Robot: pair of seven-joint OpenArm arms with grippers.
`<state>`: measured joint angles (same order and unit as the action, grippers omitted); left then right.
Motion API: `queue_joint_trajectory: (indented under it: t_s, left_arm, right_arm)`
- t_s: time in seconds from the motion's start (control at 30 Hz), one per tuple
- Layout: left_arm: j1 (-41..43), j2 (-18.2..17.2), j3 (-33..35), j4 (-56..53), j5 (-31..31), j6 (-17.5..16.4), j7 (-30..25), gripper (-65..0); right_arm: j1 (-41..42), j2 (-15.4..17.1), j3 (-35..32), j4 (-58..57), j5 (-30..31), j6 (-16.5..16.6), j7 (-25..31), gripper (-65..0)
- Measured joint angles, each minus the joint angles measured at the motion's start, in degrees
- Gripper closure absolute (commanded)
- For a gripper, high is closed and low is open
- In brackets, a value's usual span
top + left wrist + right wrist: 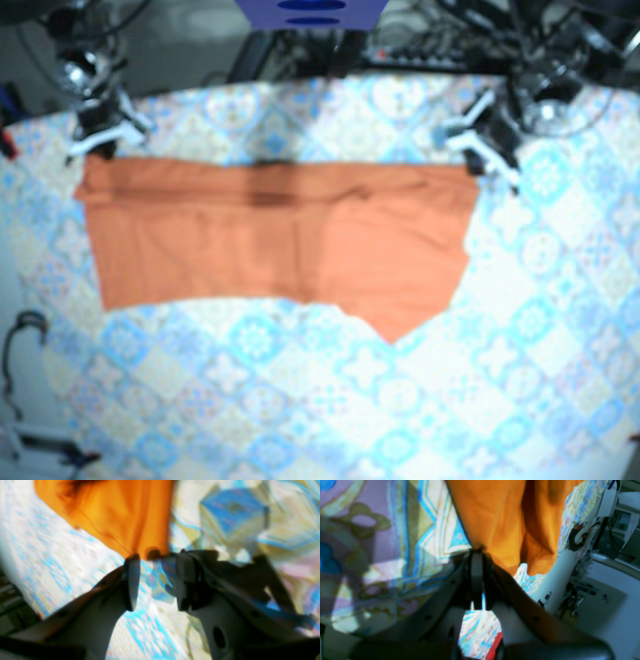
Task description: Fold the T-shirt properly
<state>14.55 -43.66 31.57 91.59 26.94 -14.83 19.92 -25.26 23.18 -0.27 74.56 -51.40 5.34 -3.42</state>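
Orange T-shirt [280, 240] across patterned tablecloth [400, 400]

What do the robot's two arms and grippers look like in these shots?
The left gripper has a white moulded shell with small dark round holes and flat black fingers. The right gripper matches: white shell, black fingers. From above, both show as white shapes; blur hides any cables or markings.

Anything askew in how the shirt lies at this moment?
Yes. The orange T-shirt is lopsided: its lower edge in the base view runs straight, then drops into a pointed flap on the left arm's side. The right gripper pinches it, while the left gripper is open.
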Motion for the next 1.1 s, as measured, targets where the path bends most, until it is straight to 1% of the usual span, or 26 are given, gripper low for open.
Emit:
queue_joint_trajectory:
  t_s: [0.23,0.4,0.47,0.6,0.8,0.93,1.03,1.1]
  left_arm:
    - [-2.3,0.0,3.5,-1.8,0.0,0.1,0.5,-23.8]
    - [-2.9,1.6,3.6,-1.9,0.0,0.2,0.2,-23.8]
    - [-3.4,1.7,3.6,-2.2,1.3,-0.1,0.0,-23.8]
    - [-3.8,2.9,3.6,-3.8,3.3,0.2,-0.5,-23.8]
    - [-4.5,2.8,3.6,-4.8,3.7,0.2,-2.4,-23.8]
    - [-5.5,2.8,3.6,-4.9,3.6,-0.7,-2.2,-23.2]
    - [-5.6,2.8,3.6,-4.9,3.4,-0.7,-2.2,-23.0]
    - [-5.6,2.7,3.6,-4.9,3.4,-0.7,-2.1,-20.4]
  right_arm:
    - [0.0,0.0,0.0,0.0,0.0,0.0,0.0,-0.5]
    - [0.0,0.0,0.0,0.0,0.0,0.0,-0.2,-0.5]
    - [0.0,0.0,0.0,0.0,0.0,0.0,0.0,-0.5]
    - [0.0,0.0,0.0,0.0,-0.1,0.0,-0.2,-0.5]
    - [0.0,0.0,0.0,0.0,-0.1,0.0,0.0,-0.4]
    - [0.0,0.0,0.0,0.0,0.0,0.0,0.0,-0.4]
    - [0.0,0.0,0.0,0.0,-0.1,0.0,0.0,-0.4]
    - [0.0,0.0,0.0,0.0,0.0,0.0,0.0,-0.3]
